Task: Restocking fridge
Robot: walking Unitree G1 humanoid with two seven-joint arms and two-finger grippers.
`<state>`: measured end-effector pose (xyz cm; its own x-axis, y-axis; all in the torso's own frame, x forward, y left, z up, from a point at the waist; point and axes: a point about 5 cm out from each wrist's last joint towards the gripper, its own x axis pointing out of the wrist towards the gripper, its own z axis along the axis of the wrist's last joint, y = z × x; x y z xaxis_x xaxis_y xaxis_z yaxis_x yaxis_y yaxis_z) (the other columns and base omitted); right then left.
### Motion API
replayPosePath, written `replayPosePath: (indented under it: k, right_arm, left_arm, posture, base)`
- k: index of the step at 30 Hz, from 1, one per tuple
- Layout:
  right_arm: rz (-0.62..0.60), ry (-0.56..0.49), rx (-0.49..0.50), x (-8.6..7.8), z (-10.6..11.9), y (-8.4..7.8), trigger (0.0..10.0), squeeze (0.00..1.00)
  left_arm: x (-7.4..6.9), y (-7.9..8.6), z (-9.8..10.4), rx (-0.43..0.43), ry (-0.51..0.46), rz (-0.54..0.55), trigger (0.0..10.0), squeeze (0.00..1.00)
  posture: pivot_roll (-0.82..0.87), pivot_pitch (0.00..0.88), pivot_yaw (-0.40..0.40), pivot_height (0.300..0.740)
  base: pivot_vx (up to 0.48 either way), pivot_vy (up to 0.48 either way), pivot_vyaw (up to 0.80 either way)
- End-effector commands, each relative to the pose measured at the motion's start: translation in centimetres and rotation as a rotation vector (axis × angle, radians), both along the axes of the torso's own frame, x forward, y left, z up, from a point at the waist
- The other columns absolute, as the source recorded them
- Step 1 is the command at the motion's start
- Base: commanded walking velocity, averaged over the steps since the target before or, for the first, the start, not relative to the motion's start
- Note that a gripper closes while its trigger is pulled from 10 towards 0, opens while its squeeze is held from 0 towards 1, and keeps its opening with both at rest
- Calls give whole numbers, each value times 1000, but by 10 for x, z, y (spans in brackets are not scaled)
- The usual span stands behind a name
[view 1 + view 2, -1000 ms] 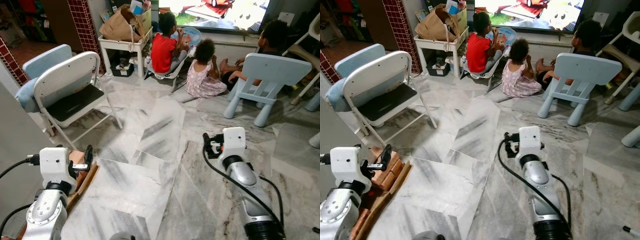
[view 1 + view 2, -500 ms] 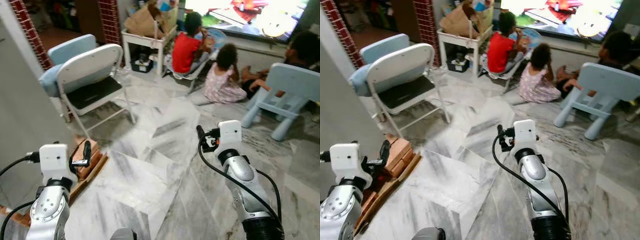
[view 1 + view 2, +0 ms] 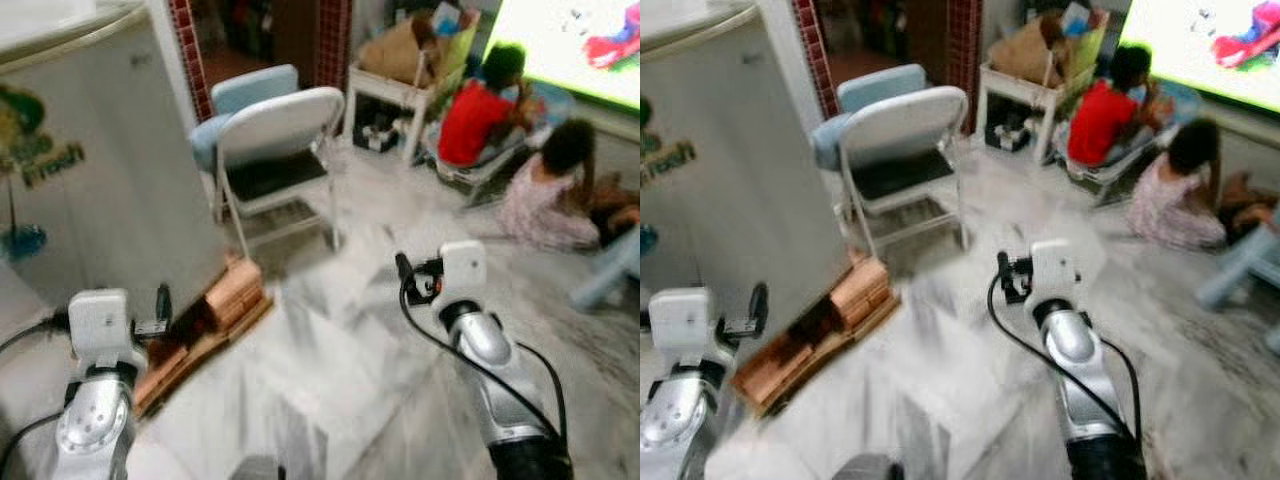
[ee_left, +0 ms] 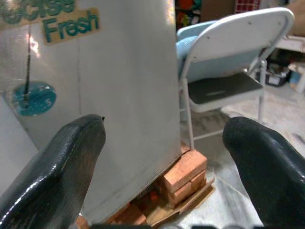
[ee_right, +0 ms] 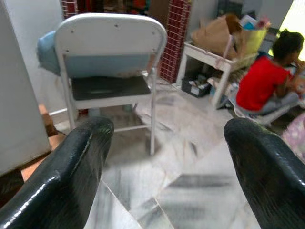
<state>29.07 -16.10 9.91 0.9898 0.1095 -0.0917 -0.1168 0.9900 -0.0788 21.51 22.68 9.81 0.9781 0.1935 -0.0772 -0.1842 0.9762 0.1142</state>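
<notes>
Left wrist view: fridge (image 4: 119, 95) beyond left claw (image 4: 164, 157).

Grey fridge (image 3: 110, 170) with teal lettering — white folding chair (image 3: 275, 150), grey-veined marble floor (image 3: 340, 370).

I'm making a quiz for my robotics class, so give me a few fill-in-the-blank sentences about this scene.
1. The fridge stands on a base of ____.
2. Beside the fridge stands a white folding ____.
3. The person sitting by the small white table wears a ____ shirt.
4. The left gripper has its fingers ____.

Missing words: bricks; chair; red; open
</notes>
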Motion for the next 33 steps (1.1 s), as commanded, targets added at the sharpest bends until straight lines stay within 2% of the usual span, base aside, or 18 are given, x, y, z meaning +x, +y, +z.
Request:
replayPosePath:
  k: [1, 3, 4, 8, 13, 15, 18, 24, 33]
  right_arm:
    - [-50, -10, -67, 6, 4, -7, 10000, 0]
    - [-52, -5, -128, 9, 6, -10, 10000, 0]
    - [-43, -8, -127, 10, 6, -9, 10000, 0]
    - [-49, -6, -96, 10, 8, -9, 10000, 0]
    - [-125, -22, -57, 7, 10, -16, 10000, 0]
    - [-152, -52, -60, 0, 12, -20, 10000, 0]
    - [-158, -59, -52, -6, 12, -23, 10000, 0]
    - [-195, -38, -66, -27, 4, -33, 10000, 0]
    - [-214, -23, -83, -35, 1, -37, 10000, 0]
  left_arm:
    - [-2, -1, 2, 9, -2, 7, 10000, 0]
    - [-4, -2, 2, 12, -3, 9, 10000, 0]
    - [-4, -2, 2, 8, -3, 10, 10000, 0]
    - [-5, -5, 1, 6, 6, -7, 10000, 0]
    - [7, -13, 4, 4, 5, -85, 10000, 0]
    - [16, -21, 11, -11, -8, -167, 10000, 0]
    - [18, -24, 12, -11, -5, -199, 10000, 0]
    - [19, -26, 3, -33, 21, -194, 10000, 0]
    - [17, -32, -4, -88, 41, -190, 10000, 0]
  posture:
    - [62, 0, -28, 740]
    - [61, 0, -29, 740]
    - [58, 0, -30, 740]
    - [49, 4, -25, 740]
    - [29, 3, 6, 740]
    - [2, 2, 23, 740]
    - [-21, 3, 37, 740]
    - [-67, 0, 49, 740]
    - [-101, 8, 53, 740]
  base:
    - [0, 0, 0]
    - [0, 0, 0]
    - [0, 0, 0]
    - [0, 0, 0]
    - [0, 0, 0]
    - [0, 0, 0]
    - [0, 0, 0]
    - [0, 0, 0]
    - [0, 0, 0]
